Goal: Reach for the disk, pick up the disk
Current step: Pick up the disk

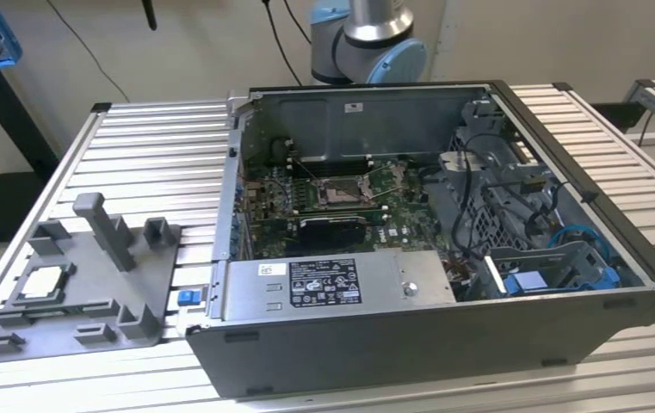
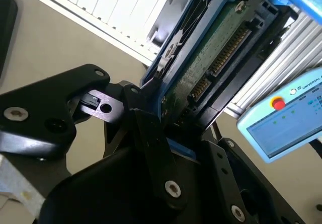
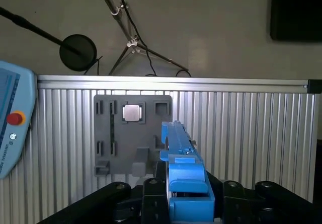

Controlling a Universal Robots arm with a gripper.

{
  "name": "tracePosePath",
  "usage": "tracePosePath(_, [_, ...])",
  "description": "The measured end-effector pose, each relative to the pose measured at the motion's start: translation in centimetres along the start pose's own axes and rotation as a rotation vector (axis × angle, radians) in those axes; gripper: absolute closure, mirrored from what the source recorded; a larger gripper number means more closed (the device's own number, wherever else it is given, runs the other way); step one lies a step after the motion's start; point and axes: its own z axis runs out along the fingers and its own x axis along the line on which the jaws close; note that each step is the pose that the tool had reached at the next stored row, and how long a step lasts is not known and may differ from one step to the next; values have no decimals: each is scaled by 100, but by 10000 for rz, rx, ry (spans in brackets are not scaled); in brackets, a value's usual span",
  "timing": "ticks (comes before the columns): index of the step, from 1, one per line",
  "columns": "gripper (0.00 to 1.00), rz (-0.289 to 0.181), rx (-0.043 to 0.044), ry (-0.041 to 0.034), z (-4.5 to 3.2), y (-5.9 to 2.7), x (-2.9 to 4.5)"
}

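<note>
gripper found closed on the disk; jaws partly closed, with the black fingers pressed against the two sides of the blue bracket that frames it. in the second wrist view the green circuit board and connector row of the disk are seen facing the camera, with the disk standing out from the fingers and tilted. in the first wrist view the disk is seen edge-on as a narrow blue strip rising from the gripper, clear of all surfaces. the slatted metal table is recorded behind it, well apart. a grey fixture plate is laid on that table, and a small square silver chip is seated in one of its recesses. a light blue pendant with a red button is noted at the side of the table, and in the second wrist view beside the disk. in the exterior view the same fixture plate with its chip is placed on the table to the exterior view's left of an open computer case; the arm's base is mounted behind the case.
</note>
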Motion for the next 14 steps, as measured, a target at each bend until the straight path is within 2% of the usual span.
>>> tracePosePath(4, [100, -2, 2, -1, 1, -29, 1])
tracePosePath(14, [100, 0, 0, 0, 2, -297, -1])
